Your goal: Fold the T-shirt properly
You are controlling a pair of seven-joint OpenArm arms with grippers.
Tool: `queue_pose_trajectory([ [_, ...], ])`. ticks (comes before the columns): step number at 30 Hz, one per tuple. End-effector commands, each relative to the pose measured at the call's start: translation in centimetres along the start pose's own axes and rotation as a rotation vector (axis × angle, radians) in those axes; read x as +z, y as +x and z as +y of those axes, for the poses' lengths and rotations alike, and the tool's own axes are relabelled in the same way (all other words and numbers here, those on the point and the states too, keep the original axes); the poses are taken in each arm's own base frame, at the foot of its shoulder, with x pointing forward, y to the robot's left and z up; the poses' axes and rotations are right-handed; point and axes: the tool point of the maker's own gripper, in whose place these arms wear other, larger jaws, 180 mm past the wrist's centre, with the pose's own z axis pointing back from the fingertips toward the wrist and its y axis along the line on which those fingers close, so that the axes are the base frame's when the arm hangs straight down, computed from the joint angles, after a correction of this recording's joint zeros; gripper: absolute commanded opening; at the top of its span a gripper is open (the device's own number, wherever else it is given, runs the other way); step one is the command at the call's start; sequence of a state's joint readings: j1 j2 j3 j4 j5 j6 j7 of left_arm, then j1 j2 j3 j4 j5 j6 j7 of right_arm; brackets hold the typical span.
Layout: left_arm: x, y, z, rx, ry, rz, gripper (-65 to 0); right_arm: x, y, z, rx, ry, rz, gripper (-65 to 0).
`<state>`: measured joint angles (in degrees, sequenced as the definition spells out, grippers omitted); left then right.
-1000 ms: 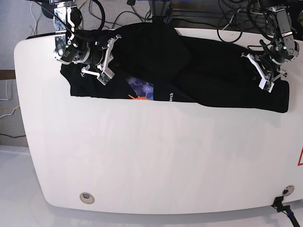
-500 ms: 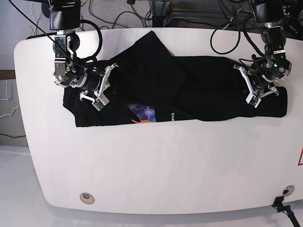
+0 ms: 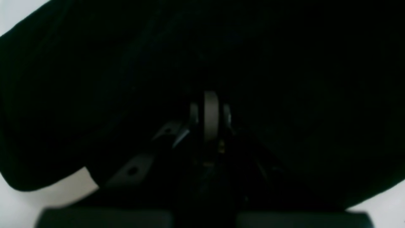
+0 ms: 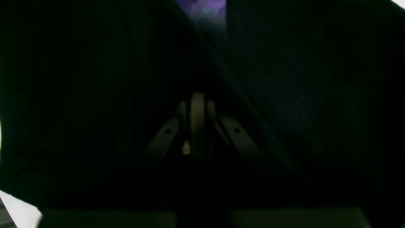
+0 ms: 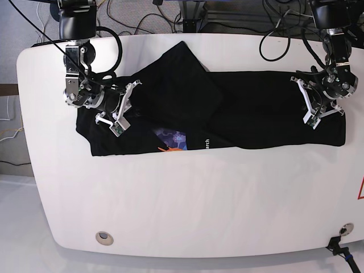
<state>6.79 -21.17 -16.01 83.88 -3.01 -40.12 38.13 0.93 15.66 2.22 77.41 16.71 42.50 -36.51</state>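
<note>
left wrist: left gripper (image 3: 210, 109) closed, apparently pinching shirt (image 3: 284, 63) | right wrist: right gripper (image 4: 197, 109) closed likewise, print (image 4: 205, 8) ahead | base: shirt bunched along table (image 5: 187, 199) far edge; lay it evenly, both hands level, no wrinkles.

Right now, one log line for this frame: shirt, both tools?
T-shirt: flat on table, partly folded, print showing | left tool: shut, on cloth | right tool: shut, on cloth

Both arms are reaching low over the table, the left gripper (image 5: 313, 118) and right gripper (image 5: 120, 121) clamping their jaws shut.
</note>
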Motion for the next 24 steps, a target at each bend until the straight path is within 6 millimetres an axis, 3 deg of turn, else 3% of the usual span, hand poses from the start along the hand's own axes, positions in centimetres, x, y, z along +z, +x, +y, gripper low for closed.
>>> queue_pose_trajectory([
  [1,0.6,0.8,1.0,-0.017,0.027,-0.012,-65.0,0.7,-4.9,-2.3,0.038,-0.105,0.250,-65.0],
  [6,1.5,2.6,1.5,-0.046,0.054,-0.057,-65.0,1.0,-3.3,-2.3,0.069,-0.113,0.219,-65.0],
  [12,2.9,5.1,1.7,-0.091,0.088,-0.121,-65.0,2.0,2.7,-0.8,0.172,-0.145,0.105,-65.0],
  [17,4.3,7.3,1.6,-0.133,0.115,-0.180,-65.0,3.7,6.5,0.6,0.255,-0.183,0.040,-65.0],
  [24,6.9,7.2,0.8,-0.105,0.165,-0.232,-65.0,5.8,7.4,3.3,0.223,-0.232,-0.046,-65.0],
])
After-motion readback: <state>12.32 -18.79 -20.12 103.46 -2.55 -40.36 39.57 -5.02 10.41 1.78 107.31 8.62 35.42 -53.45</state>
